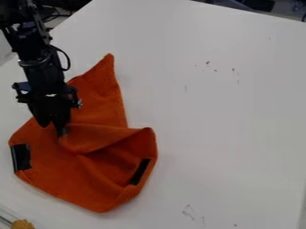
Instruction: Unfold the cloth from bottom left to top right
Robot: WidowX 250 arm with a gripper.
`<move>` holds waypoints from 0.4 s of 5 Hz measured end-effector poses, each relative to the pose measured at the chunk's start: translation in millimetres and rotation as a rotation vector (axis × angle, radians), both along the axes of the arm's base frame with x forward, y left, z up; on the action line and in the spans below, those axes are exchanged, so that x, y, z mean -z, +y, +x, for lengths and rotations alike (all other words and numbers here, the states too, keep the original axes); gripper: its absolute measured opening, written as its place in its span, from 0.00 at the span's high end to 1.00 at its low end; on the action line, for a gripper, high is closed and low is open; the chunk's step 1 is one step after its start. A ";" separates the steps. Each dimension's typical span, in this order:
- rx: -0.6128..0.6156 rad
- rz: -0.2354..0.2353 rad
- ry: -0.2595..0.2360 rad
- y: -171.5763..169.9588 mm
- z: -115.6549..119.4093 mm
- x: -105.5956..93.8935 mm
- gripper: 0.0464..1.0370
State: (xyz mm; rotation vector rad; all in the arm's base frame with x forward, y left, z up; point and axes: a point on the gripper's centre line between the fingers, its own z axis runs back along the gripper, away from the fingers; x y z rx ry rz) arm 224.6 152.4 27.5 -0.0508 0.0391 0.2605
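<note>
Orange, soft-looking cloth (90,181), creased, pointed at top, lies left of centre on smooth white table (221,112). Black gripper (53,126) at its left-middle, hiding some fabric; cannot tell whether it's spread or clamped.
</note>
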 end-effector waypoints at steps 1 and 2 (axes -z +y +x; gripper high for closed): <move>0.015 0.004 0.020 -2.3 -0.8 -0.4 0.88; 0.022 0.010 0.035 -5.2 1.1 -2.2 0.98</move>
